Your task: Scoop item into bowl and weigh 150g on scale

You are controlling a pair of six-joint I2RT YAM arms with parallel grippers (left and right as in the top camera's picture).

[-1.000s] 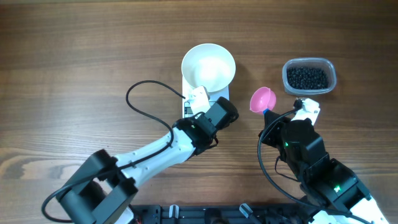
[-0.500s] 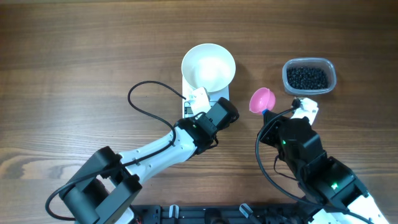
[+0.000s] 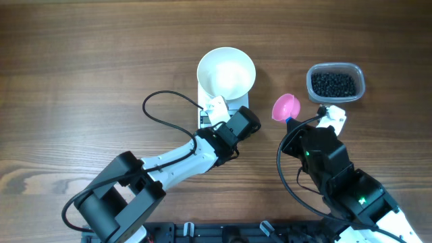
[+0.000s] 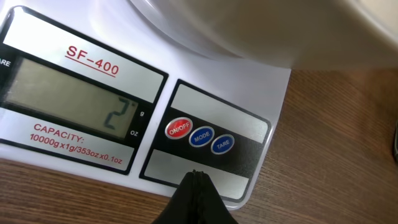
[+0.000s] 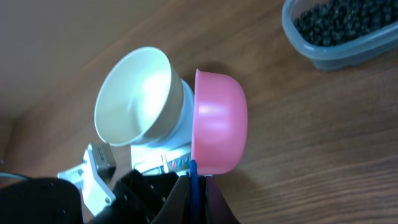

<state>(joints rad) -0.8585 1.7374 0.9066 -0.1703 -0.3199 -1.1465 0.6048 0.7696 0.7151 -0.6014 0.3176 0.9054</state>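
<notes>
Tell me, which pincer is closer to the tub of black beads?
Right. The right pincer, gripping the pink scoop, is just short of the tub; the left pincer is farther away, shut at the scale buttons.

R hand (image 5: 196,184) grips pink scoop (image 5: 217,121) nr bowl (image 5: 134,93).

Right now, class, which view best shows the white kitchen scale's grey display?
Left wrist: the grey display is at the left of the frame, digit legible. Overhead, the left gripper mostly covers it; right wrist shows only the scale's edge.

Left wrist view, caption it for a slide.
Shut left tool at the button panel of the scale, bowl on top.
</notes>
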